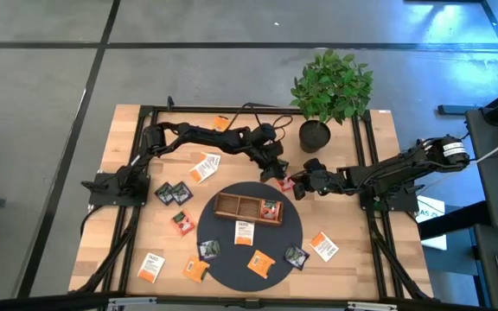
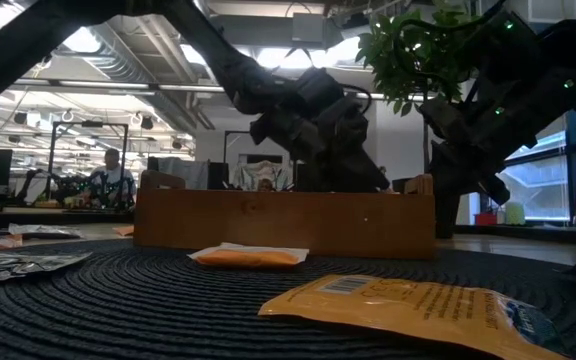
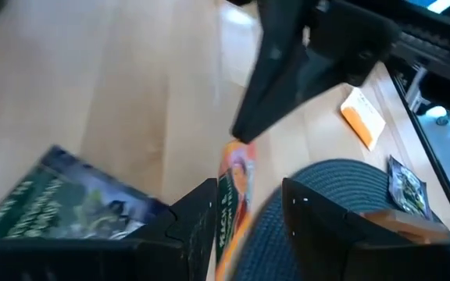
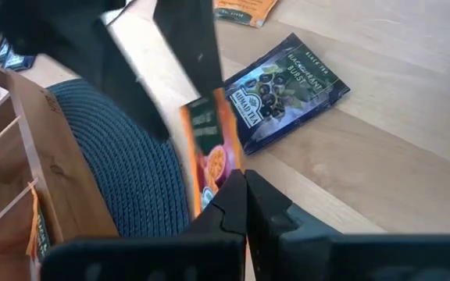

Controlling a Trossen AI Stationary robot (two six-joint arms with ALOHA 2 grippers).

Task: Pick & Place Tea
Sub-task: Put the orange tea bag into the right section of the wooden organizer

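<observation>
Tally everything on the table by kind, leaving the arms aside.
Tea sachets: about 15, some overlapping or partly hidden
Wooden tray: 1
Round dark mat: 1
Potted plant: 1
Total: about 18

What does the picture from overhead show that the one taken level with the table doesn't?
Only the overhead view shows the whole wooden table, the many tea sachets scattered across it, and the right end effector shut on a sachet by the left end effector.

Only the low view shows the room behind, with a person seated there.

Both show the wooden tray on the dark round mat, and the potted plant.
</observation>
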